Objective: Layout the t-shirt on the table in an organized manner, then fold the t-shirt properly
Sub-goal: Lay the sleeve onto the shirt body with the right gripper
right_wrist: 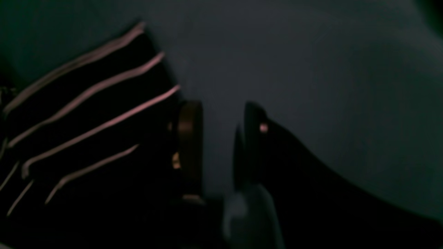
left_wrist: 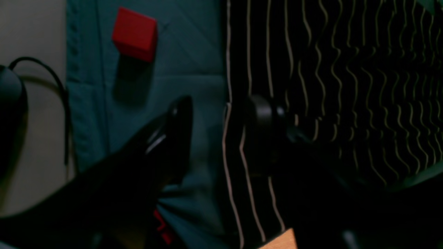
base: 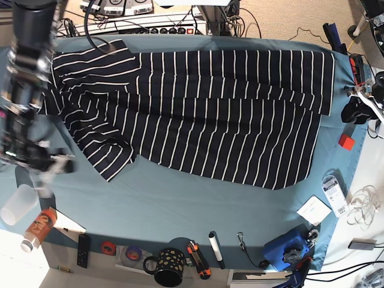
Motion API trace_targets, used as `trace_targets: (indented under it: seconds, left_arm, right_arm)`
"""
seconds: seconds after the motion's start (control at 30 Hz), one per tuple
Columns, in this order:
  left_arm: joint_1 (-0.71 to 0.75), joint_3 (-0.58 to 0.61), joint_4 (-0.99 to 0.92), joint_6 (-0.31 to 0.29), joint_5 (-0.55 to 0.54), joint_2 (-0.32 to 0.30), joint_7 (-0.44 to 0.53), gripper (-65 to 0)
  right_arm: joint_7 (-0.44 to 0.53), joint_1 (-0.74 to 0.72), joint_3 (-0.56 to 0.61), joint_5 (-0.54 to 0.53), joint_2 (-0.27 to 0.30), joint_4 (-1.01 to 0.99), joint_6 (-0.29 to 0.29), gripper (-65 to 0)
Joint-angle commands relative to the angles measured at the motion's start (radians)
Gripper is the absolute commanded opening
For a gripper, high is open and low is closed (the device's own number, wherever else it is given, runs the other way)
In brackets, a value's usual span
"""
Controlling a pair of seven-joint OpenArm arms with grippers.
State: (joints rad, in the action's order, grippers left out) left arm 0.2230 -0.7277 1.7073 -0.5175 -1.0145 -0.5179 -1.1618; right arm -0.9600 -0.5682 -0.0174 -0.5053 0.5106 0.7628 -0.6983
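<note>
one t-shirt (base: 204, 108), dark navy-black with thin white stripes, soft fabric, lies spread across the far half of the table (base: 180, 210). its body is mostly flat; one part overlaps another along a long edge running across the middle. the sleeve end is rumpled, with stripes running at several angles and one short sleeve flap pointing toward the table's near edge. in the left wrist view the stripes (left_wrist: 346, 86) ripple where the cloth is bunched.

the table is covered by one plain teal-blue cloth, smooth, with faint creases.

counts: one red cube (base: 346, 141), hard-edged, on the teal cloth just past the shirt's hem end. one black mug with gold dots (base: 167, 264), one white cylinder (base: 215, 248), one clear plastic cup (base: 19, 204) and one bottle (base: 36, 230), all along the table's near edge.

left gripper (left_wrist: 221, 117): fingers spread, one black finger over teal cloth beside the shirt's edge, the other over the striped fabric; nothing pinched.

right gripper (right_wrist: 218, 145): fingers spread with a gap showing teal cloth, just beside a striped corner of the shirt (right_wrist: 86, 114); view is dark and blurred, and no fabric sits between the fingers.
</note>
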Motion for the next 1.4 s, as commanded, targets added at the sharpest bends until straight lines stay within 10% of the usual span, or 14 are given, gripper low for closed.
trace_targets:
  seconds: [0.0, 0.7, 1.1, 1.37]
  left_arm:
    - [-0.007, -0.008, 0.014, -0.004, -0.018, -0.023, 0.018, -39.4]
    - [-0.014, 0.020, 0.014, -0.004, 0.001, -0.023, 0.150, -39.4]
    - [-0.392, 0.555, -0.097, 0.140, 0.506, -0.023, 0.301, -39.4]
    - [-0.753, 0.703, -0.614, 0.028, 0.420, -0.023, 0.311, -39.4]
  right_arm:
    - [0.031, -0.042, 0.008, 0.003, 0.004, -0.013, 0.000, -44.9]
    - [-0.076, 0.020, 0.032, -0.003, -0.056, -0.047, 0.000, -44.9]
    - [-0.084, 0.025, 0.031, -0.003, -0.055, -0.010, 0.000, -44.9]
    - [-0.090, 0.025, 0.031, -0.002, -0.051, -0.010, 0.000, -44.9]
